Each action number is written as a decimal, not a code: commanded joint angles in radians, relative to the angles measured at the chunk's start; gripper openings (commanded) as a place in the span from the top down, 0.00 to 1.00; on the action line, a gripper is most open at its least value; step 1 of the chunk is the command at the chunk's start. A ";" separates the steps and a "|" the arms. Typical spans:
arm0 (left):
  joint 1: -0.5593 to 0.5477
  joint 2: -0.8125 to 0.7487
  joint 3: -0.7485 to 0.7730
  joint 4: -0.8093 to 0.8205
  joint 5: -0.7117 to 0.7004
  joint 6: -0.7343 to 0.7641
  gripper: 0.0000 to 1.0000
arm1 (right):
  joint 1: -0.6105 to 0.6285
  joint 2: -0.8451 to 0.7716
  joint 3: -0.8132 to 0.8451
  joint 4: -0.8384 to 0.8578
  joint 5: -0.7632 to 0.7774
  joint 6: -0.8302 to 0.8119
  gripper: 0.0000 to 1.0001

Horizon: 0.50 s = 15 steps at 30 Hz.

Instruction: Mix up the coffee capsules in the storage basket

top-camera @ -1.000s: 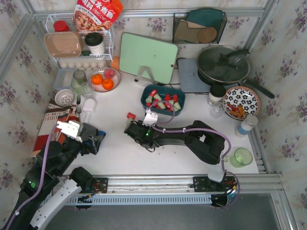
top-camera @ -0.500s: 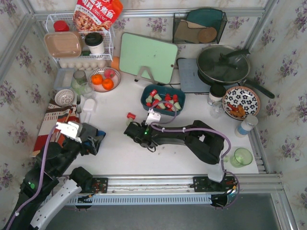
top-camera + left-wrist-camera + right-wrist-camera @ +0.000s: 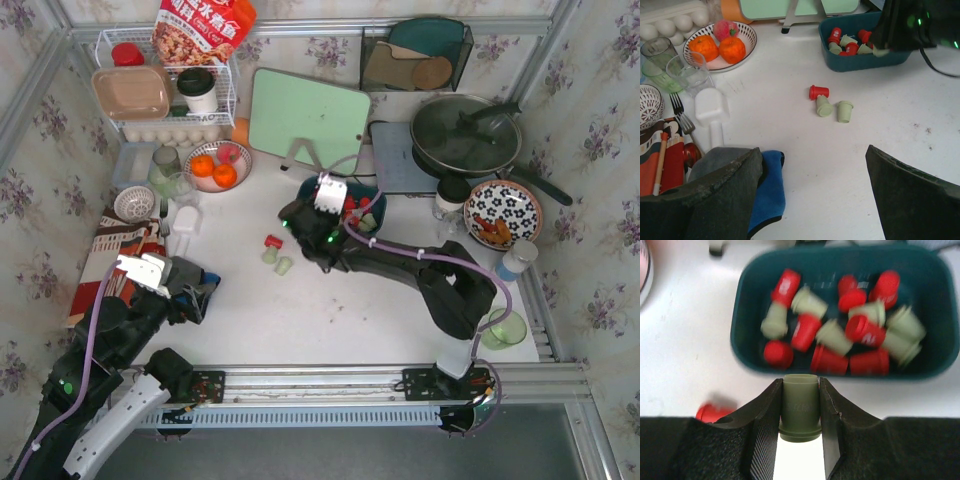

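Left fingers: spread wide, empty.
Loose capsules: one red, two green, lying on tabletop.
Right fingers: clamped on green capsule.
Storage basket: just beyond, reds and greens jumbled; strays not yet in.

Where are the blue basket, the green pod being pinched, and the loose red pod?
storage basket (image 3: 840, 260), right wrist view, bare far wall.
green capsule (image 3: 800, 407), right wrist view, middle of its side.
red capsule (image 3: 818, 92), left wrist view, its side.
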State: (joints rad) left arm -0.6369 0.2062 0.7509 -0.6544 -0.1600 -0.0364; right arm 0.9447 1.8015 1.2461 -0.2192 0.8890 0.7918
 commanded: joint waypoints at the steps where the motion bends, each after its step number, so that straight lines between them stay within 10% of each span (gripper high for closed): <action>1: 0.000 -0.003 -0.002 0.036 0.001 0.003 0.13 | -0.113 0.034 0.042 0.219 -0.009 -0.248 0.77; 15: 0.001 0.000 -0.007 0.037 -0.010 0.008 0.13 | -0.277 0.245 0.176 0.398 -0.087 -0.426 0.44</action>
State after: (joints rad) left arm -0.6369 0.2066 0.7467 -0.6521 -0.1608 -0.0360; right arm 0.6666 2.0525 1.4101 0.1341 0.7891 0.4095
